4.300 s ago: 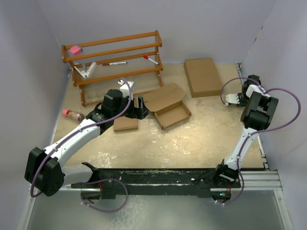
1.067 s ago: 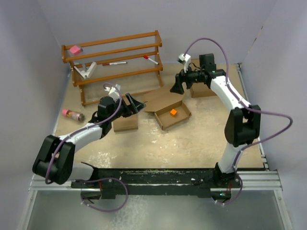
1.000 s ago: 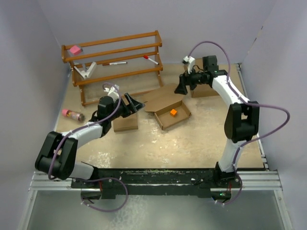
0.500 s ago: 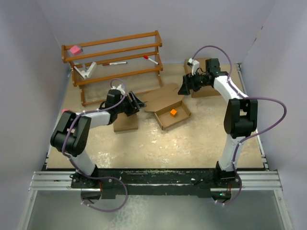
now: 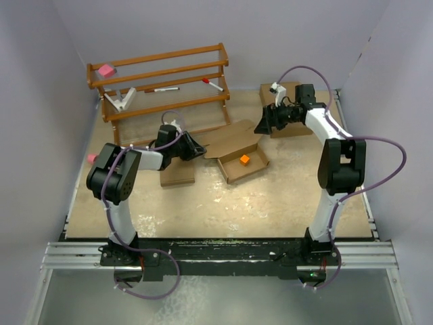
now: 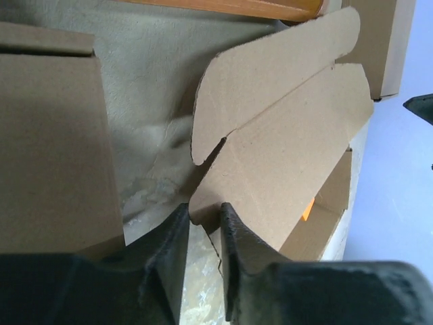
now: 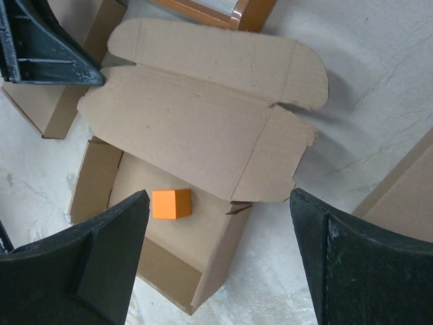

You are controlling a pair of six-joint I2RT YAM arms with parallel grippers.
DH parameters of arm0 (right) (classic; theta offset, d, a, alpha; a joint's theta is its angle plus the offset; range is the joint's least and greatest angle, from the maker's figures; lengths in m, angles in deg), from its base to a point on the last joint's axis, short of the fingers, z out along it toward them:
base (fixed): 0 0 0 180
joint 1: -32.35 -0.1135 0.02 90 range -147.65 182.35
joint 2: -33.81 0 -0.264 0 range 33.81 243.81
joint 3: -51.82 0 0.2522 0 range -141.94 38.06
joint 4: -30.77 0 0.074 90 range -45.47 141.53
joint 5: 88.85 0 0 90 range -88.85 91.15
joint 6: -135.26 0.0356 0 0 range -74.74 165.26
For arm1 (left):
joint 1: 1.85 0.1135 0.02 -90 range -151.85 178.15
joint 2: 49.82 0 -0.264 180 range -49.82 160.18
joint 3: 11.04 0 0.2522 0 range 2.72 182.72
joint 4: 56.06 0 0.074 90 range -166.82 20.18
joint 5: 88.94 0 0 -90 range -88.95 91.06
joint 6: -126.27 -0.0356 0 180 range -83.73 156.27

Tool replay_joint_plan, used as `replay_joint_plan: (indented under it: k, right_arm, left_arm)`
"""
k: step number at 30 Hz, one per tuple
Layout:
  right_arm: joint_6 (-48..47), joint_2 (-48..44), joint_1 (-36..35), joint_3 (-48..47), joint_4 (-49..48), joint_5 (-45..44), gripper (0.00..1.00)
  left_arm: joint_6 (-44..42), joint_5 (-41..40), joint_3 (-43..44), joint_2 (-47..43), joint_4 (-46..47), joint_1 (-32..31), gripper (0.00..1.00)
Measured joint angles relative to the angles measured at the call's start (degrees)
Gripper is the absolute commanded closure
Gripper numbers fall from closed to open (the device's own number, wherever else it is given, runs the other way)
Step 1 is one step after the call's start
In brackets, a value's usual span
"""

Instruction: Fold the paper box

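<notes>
Overhead | beige table (image 5: 270,196); lavender walls (image 5: 270,40); wooden rack (image 5: 157,56); open paper box (image 5: 233,139)

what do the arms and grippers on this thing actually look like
The left arm and right arm are built alike: slim white links joined by chunky black joints. A purple cable loops loosely along each one. The left gripper and right gripper are matte black, with flat, wedge-shaped fingers. No markings are visible.

Plain brown cardboard paper box (image 7: 203,128); small bright orange cube (image 7: 170,203); reddish-brown wooden rack (image 5: 159,55); small, seemingly pink block (image 5: 104,70).
</notes>
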Motion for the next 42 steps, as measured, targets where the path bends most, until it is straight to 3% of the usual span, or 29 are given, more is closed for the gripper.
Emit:
replay_joint_plan:
  k: [3,14,23,29,34,42]
  right_arm:
    - [0.02,-0.02,0.5,0.31,-0.09,1.11,0.12]
    - [-0.02,-1.09,2.4,3.45,-0.09,3.74,0.12]
    - [1.75,-6.73,4.11,9.86,-3.04,6.03,0.1]
    - [6.43,-13.22,8.17,19.54,-9.7,8.59,0.08]
    - [7.48,-13.73,11.56,21.84,-12.96,9.84,0.09]
    - [5.77,-12.04,12.0,22.95,-12.76,11.76,0.23]
  left_arm:
    - [0.22,0.24,0.07,0.87,1.64,-0.11,0.84]
    - [0.33,2.75,-0.61,0.98,10.21,-0.11,0.96]
    - [-2.75,4.66,-4.98,-0.76,14.78,-0.42,0.96]
    - [-11.13,4.68,-8.5,-6.4,16.17,-2.6,0.96]
    - [-17.35,4.7,-9.97,-9.57,17.88,-4.42,0.96]
    - [-22.08,4.66,-11.72,-12.0,19.41,-5.55,0.96]
